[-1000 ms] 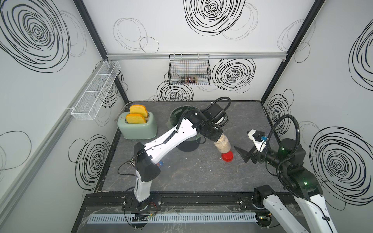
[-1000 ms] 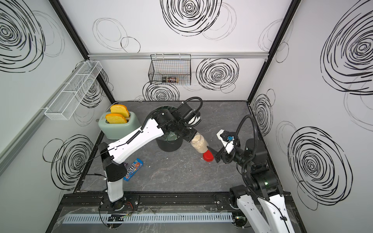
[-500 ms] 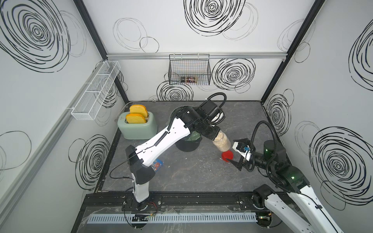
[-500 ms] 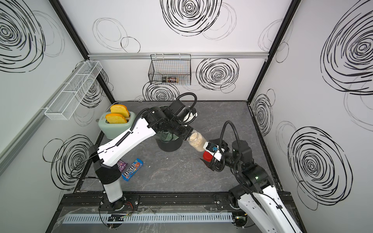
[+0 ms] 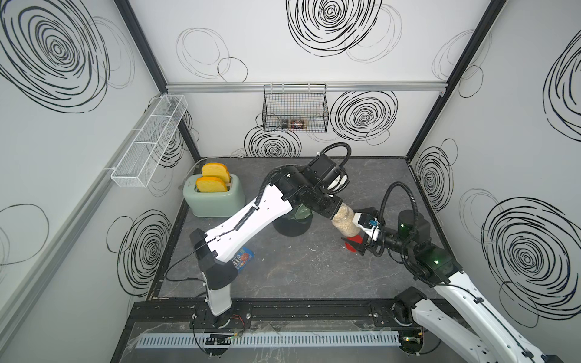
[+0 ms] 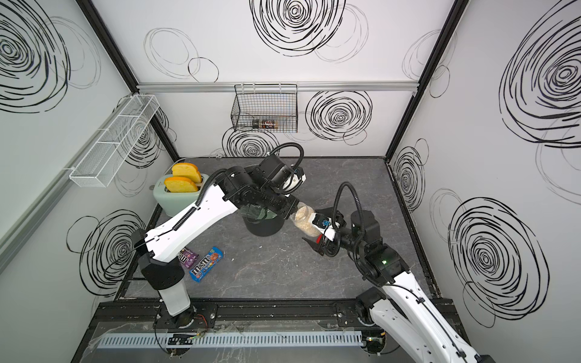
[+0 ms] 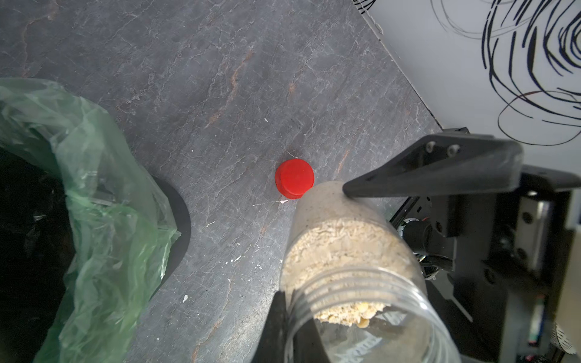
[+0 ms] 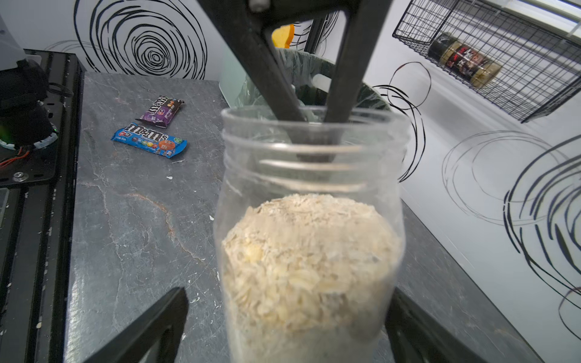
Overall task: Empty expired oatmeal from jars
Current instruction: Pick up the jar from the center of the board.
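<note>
Both top views are bright and evenly lit, and the white walls are nearly washed out. There's just a soft shadow on the dark grey stone-look bench [image 5: 298,270] toward 8 o'clock. The black frame posts [image 5: 141,47] splay outward at the edges. In the right wrist view the clear plastic jar [image 8: 311,163] and its pale oat flakes [image 8: 308,251] are soft, too close to focus. The left wrist view is crisp on the bench, but the jar mouth is blurry.

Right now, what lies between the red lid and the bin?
Between red lid and bin: bare tabletop, a few pale crumbs; left wrist view shows it.
</note>
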Controlling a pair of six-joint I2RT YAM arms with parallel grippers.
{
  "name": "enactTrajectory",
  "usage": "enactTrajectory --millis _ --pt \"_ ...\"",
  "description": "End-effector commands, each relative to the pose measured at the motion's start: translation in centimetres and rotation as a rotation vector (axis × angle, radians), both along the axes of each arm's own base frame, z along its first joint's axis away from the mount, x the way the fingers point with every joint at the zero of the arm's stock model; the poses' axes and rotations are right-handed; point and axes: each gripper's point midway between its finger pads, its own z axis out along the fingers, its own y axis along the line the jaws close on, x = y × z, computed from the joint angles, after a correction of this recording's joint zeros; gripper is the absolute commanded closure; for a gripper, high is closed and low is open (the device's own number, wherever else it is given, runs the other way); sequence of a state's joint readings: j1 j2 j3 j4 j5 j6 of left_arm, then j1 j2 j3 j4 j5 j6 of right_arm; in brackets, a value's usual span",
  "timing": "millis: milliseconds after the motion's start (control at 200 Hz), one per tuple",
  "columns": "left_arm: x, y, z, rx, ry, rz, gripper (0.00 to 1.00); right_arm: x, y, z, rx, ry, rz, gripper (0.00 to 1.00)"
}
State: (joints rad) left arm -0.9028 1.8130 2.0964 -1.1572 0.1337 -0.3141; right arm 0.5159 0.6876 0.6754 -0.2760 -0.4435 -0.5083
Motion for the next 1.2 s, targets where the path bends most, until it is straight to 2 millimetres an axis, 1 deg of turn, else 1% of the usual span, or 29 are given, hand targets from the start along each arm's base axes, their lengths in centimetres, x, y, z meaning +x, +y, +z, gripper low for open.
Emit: enactTrajectory --millis 0,185,240,470,515,545,555,590,625,650,700,740,800,875,951,996,1081,1196 --pt "-0.5 -0.5 1.7 -0.065 -0.005 -0.004 1.00 0.3 1.1 0.8 0.030 -0.042 0.034 0.02" --pt "-0.9 -0.5 1.9 -0.072 0.003 -0.009 1.00 1.1 1.8 0.5 0.040 -0.052 0.034 0.00" --pt "-1.0 -0.5 2.0 -0.077 0.003 -0.012 1.00 1.2 2.0 0.3 0.037 -0.045 0.038 0.01" --pt "-1.2 -0.6 2.2 -0.094 0.008 -0.013 1.00 1.4 2.1 0.5 0.044 -0.050 0.039 0.20" --pt "-1.2 -0.5 2.1 -0.096 0.006 -0.010 1.00 1.3 2.1 0.6 0.043 -0.047 0.039 0.27" --pt "-1.0 -0.5 2.1 -0.098 0.005 -0.005 0.98 1.3 2.1 0.7 0.043 -0.045 0.042 0.31" --pt "-1.0 -0.5 2.1 -0.099 0.005 -0.005 0.94 1.3 2.1 0.7 0.042 -0.044 0.043 0.32" --pt "-0.9 -0.4 2.2 -0.106 0.004 -0.002 0.88 1.2 2.1 0.8 0.040 -0.042 0.046 0.36" --pt "-0.8 -0.4 2.4 -0.115 0.001 0.003 0.77 1.2 2.0 0.8 0.037 -0.040 0.042 0.38" --pt "-0.7 -0.4 2.5 -0.120 -0.003 0.006 0.71 1.1 2.0 0.7 0.034 -0.039 0.044 0.40" --pt "-0.5 -0.3 2.8 -0.132 -0.008 0.010 0.67 1.1 1.9 0.7 0.031 -0.040 0.040 0.43" --pt "-0.3 -0.3 3.1 -0.141 -0.014 0.013 0.59 1.1 1.9 0.8 0.030 -0.041 0.036 0.43" --pt "0.0 -0.2 3.6 -0.159 -0.021 0.018 0.55 1.1 1.7 0.9 0.030 -0.044 0.030 0.43" --pt "0.6 0.2 4.3 -0.177 -0.036 0.035 0.46 1.3 1.6 1.1 0.032 -0.049 0.019 0.43" --pt "1.4 1.2 5.0 -0.184 -0.060 0.064 0.44 1.5 1.5 1.6 0.032 -0.061 0.009 0.43" --pt "2.1 2.3 5.6 -0.188 -0.081 0.095 0.43 1.7 1.5 1.9 0.027 -0.067 -0.002 0.43" --pt "3.6 5.1 7.1 -0.205 -0.131 0.174 0.41 2.5 1.3 2.4 -0.003 -0.092 -0.024 0.44" --pt "5.1 9.7 9.3 -0.265 -0.205 0.291 0.39 4.0 1.0 3.7 -0.041 -0.128 -0.058 0.44"
